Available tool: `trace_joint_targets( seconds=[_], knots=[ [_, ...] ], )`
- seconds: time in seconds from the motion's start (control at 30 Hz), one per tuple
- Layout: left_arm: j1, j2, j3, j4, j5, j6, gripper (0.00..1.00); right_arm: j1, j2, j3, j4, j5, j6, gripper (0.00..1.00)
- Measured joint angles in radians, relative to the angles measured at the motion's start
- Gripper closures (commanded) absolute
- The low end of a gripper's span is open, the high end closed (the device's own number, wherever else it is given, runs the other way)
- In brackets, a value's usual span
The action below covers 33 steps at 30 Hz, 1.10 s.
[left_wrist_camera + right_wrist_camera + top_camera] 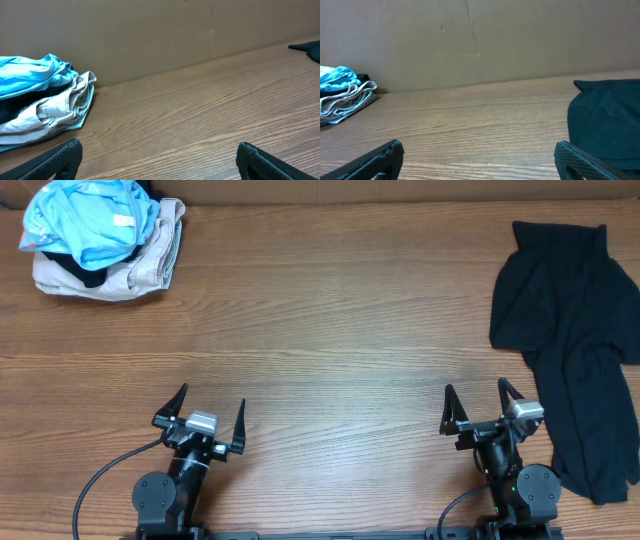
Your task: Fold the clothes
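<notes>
Nearest me, at the bottom of the overhead frame, my left hand (pixel 212 398) and right hand (pixel 475 386) hover well above the table with fingers spread wide, holding nothing. I read that as a parked pose ahead of the first grasp. The black shirt (pixel 575 330) lies crumpled along the right edge of the worktop (pixel 330 320), just beside my right hand. Farthest, upper left, the light blue garment (pixel 90 220) rests on the beige garment (pixel 150 270), seemingly set aside.
</notes>
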Motion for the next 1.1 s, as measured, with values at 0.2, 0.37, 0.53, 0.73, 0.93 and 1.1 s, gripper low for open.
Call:
trace_joint_targets(
  seconds=[0.2, 0.37, 0.53, 0.73, 0.93, 1.1],
  knots=[
    [0.0, 0.0, 0.0, 0.001, 0.0, 0.0, 0.0, 0.0, 0.0, 0.0, 0.01, 0.0, 0.0, 0.0],
    [0.0, 0.0, 0.0, 0.035, 0.0, -0.004, 0.0, 0.0, 0.0, 0.0, 0.078, 0.0, 0.0, 0.0],
    [0.0, 0.0, 0.045, -0.066, 0.005, -0.026, 0.0, 0.0, 0.0, 0.039, 0.013, 0.0, 0.0, 0.0],
    [0.0, 0.032, 0.251, -0.234, 0.005, -0.026, 0.0, 0.0, 0.026, 0.25, -0.156, -0.001, 0.0, 0.0],
    [0.0, 0.202, 0.476, -0.306, 0.006, -0.05, 0.0, 0.0, 0.192, 0.499, -0.32, 0.0, -0.002, 0.0],
    [0.0, 0.456, 0.684, -0.446, 0.012, -0.06, 0.0, 0.0, 0.472, 0.781, -0.517, 0.0, -0.004, 0.0]
  ],
)
